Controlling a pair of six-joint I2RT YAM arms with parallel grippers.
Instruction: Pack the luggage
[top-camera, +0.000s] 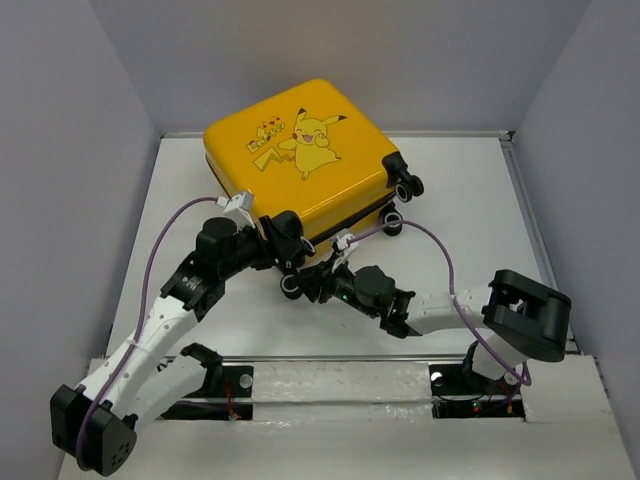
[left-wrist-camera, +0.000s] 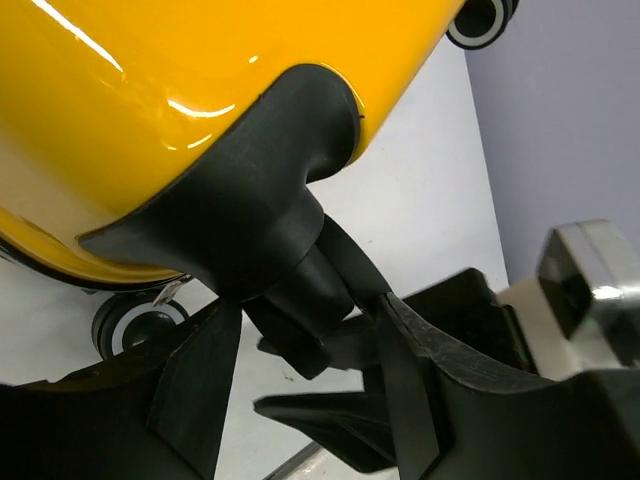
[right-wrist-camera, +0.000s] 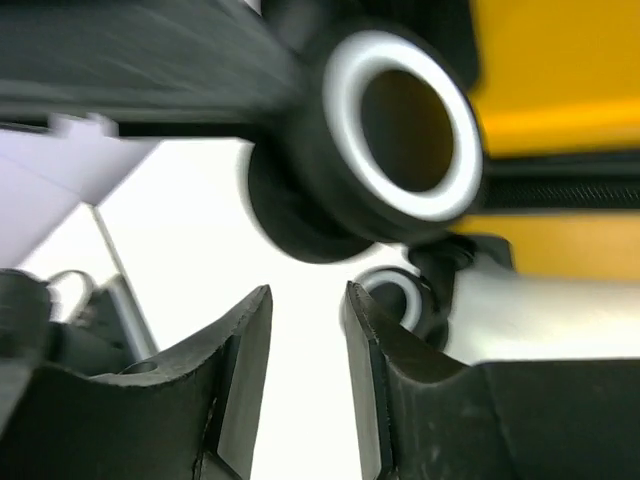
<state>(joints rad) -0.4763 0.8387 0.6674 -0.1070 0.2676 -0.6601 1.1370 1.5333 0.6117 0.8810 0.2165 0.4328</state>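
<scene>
The luggage (top-camera: 300, 150), a yellow hard-shell case with a cartoon print, lies shut and flat at the back of the table. My left gripper (top-camera: 278, 240) is at its near left corner. In the left wrist view the left gripper (left-wrist-camera: 310, 305) stands open, its jaws on either side of the black wheel mount (left-wrist-camera: 250, 200) under the yellow shell (left-wrist-camera: 150, 100). My right gripper (top-camera: 312, 285) is beside a caster wheel (top-camera: 291, 285) at the case's near edge. The right gripper (right-wrist-camera: 308, 300) is open by a narrow gap with only bare table between its fingers, just below the black-and-white wheel (right-wrist-camera: 400, 125).
Two more caster wheels (top-camera: 408, 187) stick out at the case's right side. Grey walls (top-camera: 60, 150) close in the white table (top-camera: 470, 200) on the left, back and right. A raised strip (top-camera: 330, 385) with the arm bases runs along the near edge.
</scene>
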